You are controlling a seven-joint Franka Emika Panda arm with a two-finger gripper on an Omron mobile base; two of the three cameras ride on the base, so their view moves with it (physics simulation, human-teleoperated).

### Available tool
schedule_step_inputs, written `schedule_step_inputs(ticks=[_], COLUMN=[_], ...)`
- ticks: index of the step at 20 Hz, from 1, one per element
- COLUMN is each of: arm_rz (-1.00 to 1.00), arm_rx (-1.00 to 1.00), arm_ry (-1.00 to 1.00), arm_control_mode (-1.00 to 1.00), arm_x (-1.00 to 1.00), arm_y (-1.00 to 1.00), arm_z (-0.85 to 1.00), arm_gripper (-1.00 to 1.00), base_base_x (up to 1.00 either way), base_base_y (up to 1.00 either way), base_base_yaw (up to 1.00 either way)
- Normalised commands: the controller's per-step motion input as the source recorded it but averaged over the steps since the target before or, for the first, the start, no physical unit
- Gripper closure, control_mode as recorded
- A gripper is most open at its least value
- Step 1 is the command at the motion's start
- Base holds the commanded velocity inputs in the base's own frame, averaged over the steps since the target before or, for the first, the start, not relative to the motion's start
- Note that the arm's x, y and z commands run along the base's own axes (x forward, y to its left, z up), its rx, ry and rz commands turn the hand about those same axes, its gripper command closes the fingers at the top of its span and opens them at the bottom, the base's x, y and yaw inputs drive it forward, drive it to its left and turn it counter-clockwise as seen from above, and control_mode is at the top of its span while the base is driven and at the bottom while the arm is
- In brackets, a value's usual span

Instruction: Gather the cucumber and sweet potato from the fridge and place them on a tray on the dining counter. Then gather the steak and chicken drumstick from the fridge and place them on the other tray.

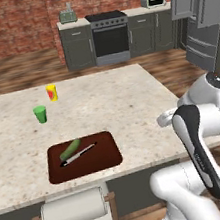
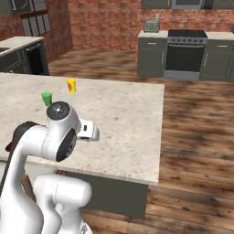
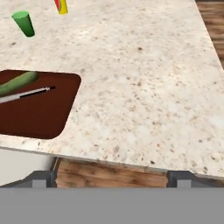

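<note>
Green cucumber (image 1: 70,149) lies diagonally across tray (image 1: 102,159)

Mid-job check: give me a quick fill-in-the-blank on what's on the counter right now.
1. The cucumber lies on the dark ____ tray.
2. Beside the cucumber on that tray lies a ____.
3. The upright cup nearest the tray is ____ in colour.
4. The fingers stand wide ____, holding nothing.

Missing words: brown; knife; green; open
</note>
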Motion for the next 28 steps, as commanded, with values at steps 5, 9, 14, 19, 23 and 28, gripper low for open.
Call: schedule_step_inputs(ticks=[5,9,14,19,23,28], arm_rz=[-0.02,0.00,0.00,0.00,0.00,0.00], arm_rx=[0.02,0.00,0.00,0.00,0.00,0.00], arm_ry=[-0.01,0.00,0.00,0.00,0.00,0.00], arm_control_mode=[1.00,1.00,1.00,1.00,1.00,1.00], arm_x=[-0.08,0.00,0.00,0.00,0.00,0.00], arm_y=[-0.01,0.00,0.00,0.00,0.00,0.00], arm_z=[0.00,0.00,0.00,0.00,0.00,0.00], arm_gripper=[-1.00,-1.00,-1.00,-1.00,-1.00,-1.00], base_base_x=[-0.26,-0.45,-0.03,0.00,0.10,0.19], base_base_y=[-0.07,-0.33,-0.82,-0.99,-0.96,-1.00], base_base_yaw=[-0.04,-0.10,-0.11,-0.11,-0.08,-0.07])
